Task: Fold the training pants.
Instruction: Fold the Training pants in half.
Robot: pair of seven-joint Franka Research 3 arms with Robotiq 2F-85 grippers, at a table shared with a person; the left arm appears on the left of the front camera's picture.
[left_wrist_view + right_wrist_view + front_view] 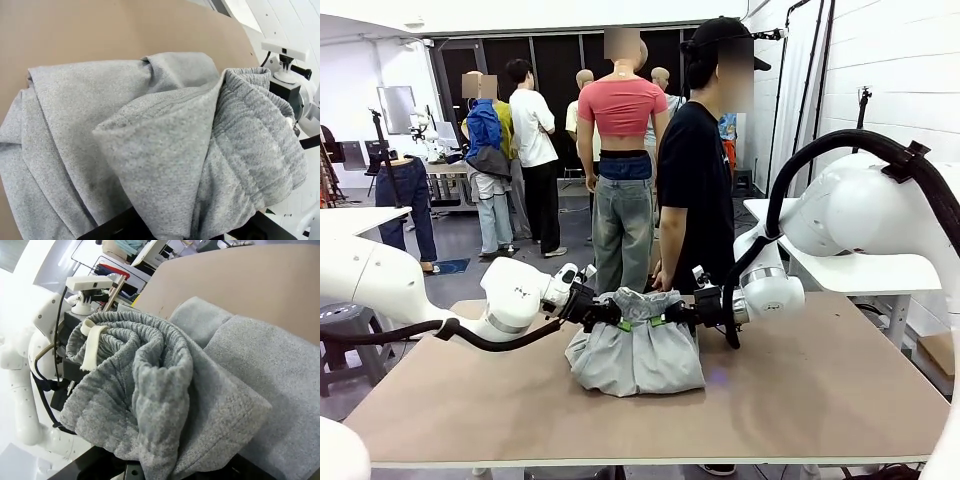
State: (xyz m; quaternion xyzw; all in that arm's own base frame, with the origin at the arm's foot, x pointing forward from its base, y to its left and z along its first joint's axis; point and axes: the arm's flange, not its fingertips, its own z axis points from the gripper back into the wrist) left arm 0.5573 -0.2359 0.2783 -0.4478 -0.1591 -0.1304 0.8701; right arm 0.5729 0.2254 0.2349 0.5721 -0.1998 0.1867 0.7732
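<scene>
White walls [910, 70], grey floor [460, 250], perhaps dark windows [555, 60] behind the tables [350, 220].

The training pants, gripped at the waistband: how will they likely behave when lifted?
The training pants probably flop: they sag between the left gripper and right gripper. The thick jersey likely grips rather than slips. Loose folds may shift on the table.

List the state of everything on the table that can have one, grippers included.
training pants: partly folded, waistband end lifted off the table, lower part resting on it
left gripper: jaws shut on the training pants
right gripper: jaws shut on the training pants
</scene>
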